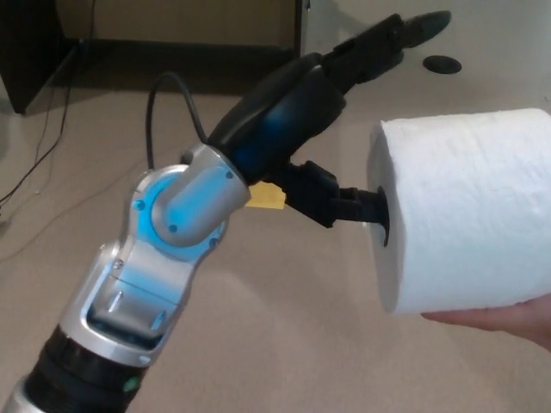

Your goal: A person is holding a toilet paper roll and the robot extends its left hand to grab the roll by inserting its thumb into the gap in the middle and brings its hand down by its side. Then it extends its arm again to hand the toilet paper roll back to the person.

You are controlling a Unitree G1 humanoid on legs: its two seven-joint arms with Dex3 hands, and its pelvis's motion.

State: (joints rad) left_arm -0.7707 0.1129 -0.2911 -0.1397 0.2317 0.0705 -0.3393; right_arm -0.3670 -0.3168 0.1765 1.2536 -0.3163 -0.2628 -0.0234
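Thumb (357, 205) of the left hand (297, 120) sits pushed into the dark centre hole of the toilet paper roll (469, 211), its tip hidden inside the core. The two thick fingers (392, 39) stretch straight out above and beyond the thumb, spread well apart from it and passing over the top of the roll without touching the paper, so the hand is wide and has not closed on anything. Just past the thumb, the roll lies on its side with its flat end facing the hand. Under the roll's far lower edge a person's hand (504, 317) supports it from below. Behind the palm, the silver wrist joint and forearm (164, 249) run back toward the lower corner, a black cable looping above them. Beneath the hand, on the beige floor (284, 344), a yellow note (269, 197) peeks out beside the thumb base. Beyond the fingertips, a dark round disc (442, 64) lies on the floor.
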